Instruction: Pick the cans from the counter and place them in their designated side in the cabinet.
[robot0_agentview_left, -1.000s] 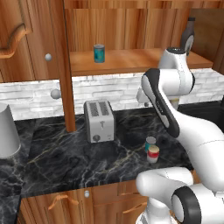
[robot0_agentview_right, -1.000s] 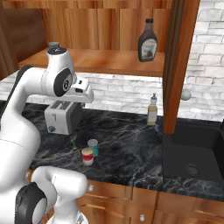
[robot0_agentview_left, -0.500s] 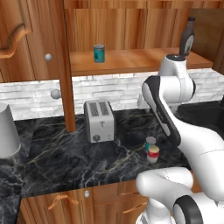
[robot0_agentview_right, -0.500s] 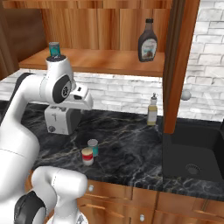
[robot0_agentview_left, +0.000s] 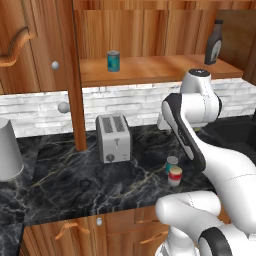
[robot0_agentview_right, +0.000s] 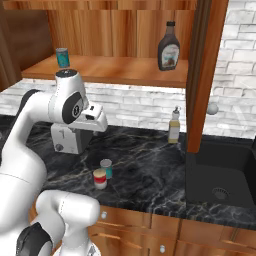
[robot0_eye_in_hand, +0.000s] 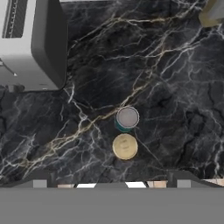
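Cans near the front of the table come first: a red-and-pale one (robot0_agentview_left: 175, 175) and, touching or just beside it on the far side, a small teal one (robot0_agentview_left: 171, 162). From my hand camera I look straight down on both; the nearer shows a golden top (robot0_eye_in_hand: 125, 146), the farther a dull silvery top with a teal rim (robot0_eye_in_hand: 127, 118). I cannot read any writing on either label. My gripper (robot0_eye_in_hand: 111, 183) hangs above them with its jaws spread wide and nothing between them, its two dark tips showing apart at the bottom of the hand view. The table (robot0_agentview_left: 60, 187) is black marble with pale and golden veins. Farther back on it stands one silver toaster (robot0_agentview_left: 113, 137) with two slots, and off to my left one grey upturned cup (robot0_agentview_left: 9, 149). Toward the sink side, one small pale bottle with a light cap (robot0_agentview_right: 174, 126) stands near the white brick wall. Beyond and above is the cabinet (robot0_agentview_left: 150, 70), warm brown wood with vertical grain and round silver knobs. A third can, teal (robot0_agentview_left: 113, 61), stands upright on the left part of its shelf, and one tall dark bottle with a grey label (robot0_agentview_left: 214, 43) stands at the right part; that label's text is too small to read.
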